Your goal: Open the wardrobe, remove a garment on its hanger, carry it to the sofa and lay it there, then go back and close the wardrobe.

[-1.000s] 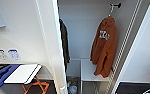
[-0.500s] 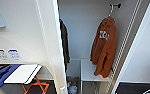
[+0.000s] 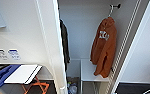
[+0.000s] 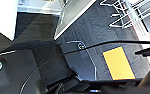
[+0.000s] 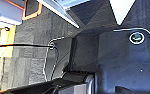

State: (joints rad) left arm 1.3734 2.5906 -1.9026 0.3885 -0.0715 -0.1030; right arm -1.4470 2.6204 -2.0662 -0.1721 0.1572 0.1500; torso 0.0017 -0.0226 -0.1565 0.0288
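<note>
White panels of the wardrobe (image 3: 53,45) are standing open in the head view, its left door edge running down the middle of the picture and its right door angling away at the far right. Inside, the garment (image 3: 104,47), a rust-orange fleece hooded sweatshirt with a pale print on the chest, is hanging on the right side of the compartment from the hanger (image 3: 111,10), whose thin white hook is catching on a dark rail fitting (image 3: 117,6) near the top. The hem of the garment is hanging just above a white shelf (image 3: 89,72) low in the interior. A dark jacket (image 3: 65,45) is hanging at the left side of the same compartment, well apart from the orange one. Small items beneath the shelf are too blurred to identify. Outside the wardrobe, to the left, a white tabletop (image 3: 21,73) on an orange frame is standing against the wall. Both wrist views are looking down on dark carpet (image 5: 28,50); whether either pincer is released or clenched cannot be told.
</note>
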